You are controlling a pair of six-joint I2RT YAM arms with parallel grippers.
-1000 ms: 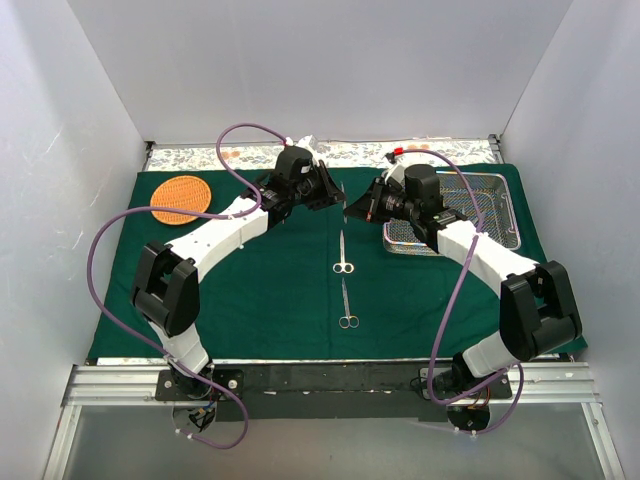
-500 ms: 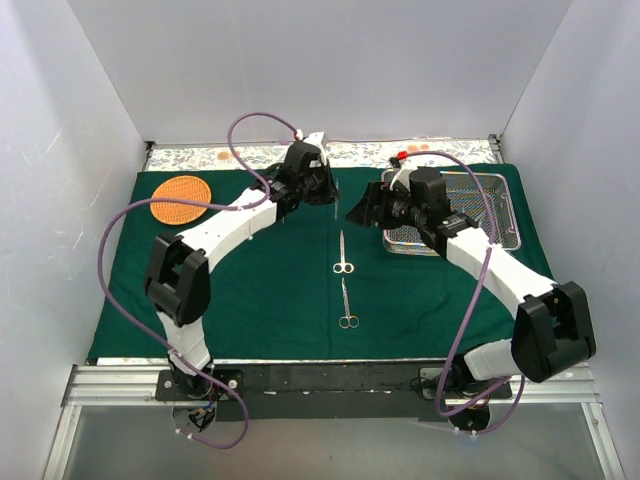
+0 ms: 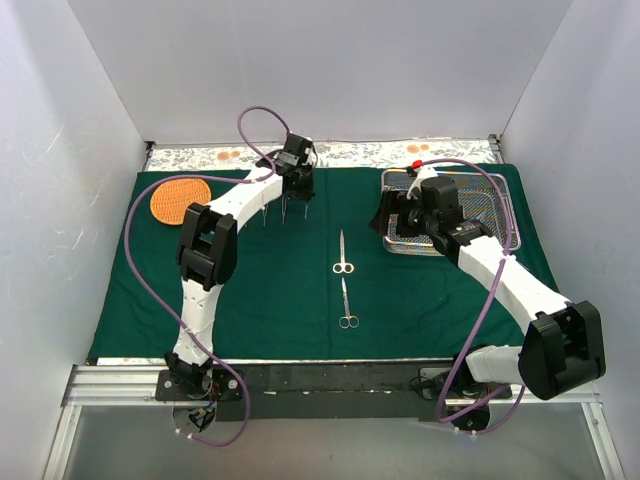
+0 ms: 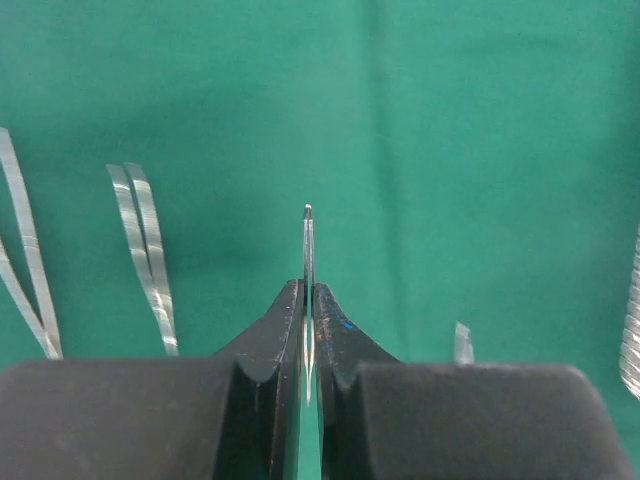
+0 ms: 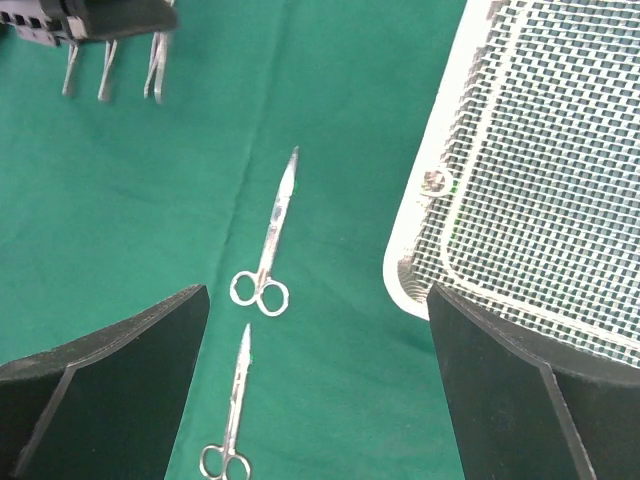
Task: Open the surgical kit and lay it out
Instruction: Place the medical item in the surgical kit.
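left gripper point(image 4: 308, 300): clamped on a thin steel instrument point(image 4: 308, 240), tip toward the green cloth point(image 3: 260, 290) near its far edge, tweezers point(image 4: 140, 250) just beside | right gripper point(image 5: 315, 390): jaws wide, holding nothing, by the mesh tray point(image 5: 400, 275)'s near-left corner | risk imo: a crooked release drops it across the tweezers; right fingers could clip the tray rim | scissors point(image 3: 343, 250): mid-cloth

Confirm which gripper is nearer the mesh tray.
Right. The right gripper hovers open at the tray's left edge; the left gripper is off to its left over the cloth, shut on a thin steel tool.
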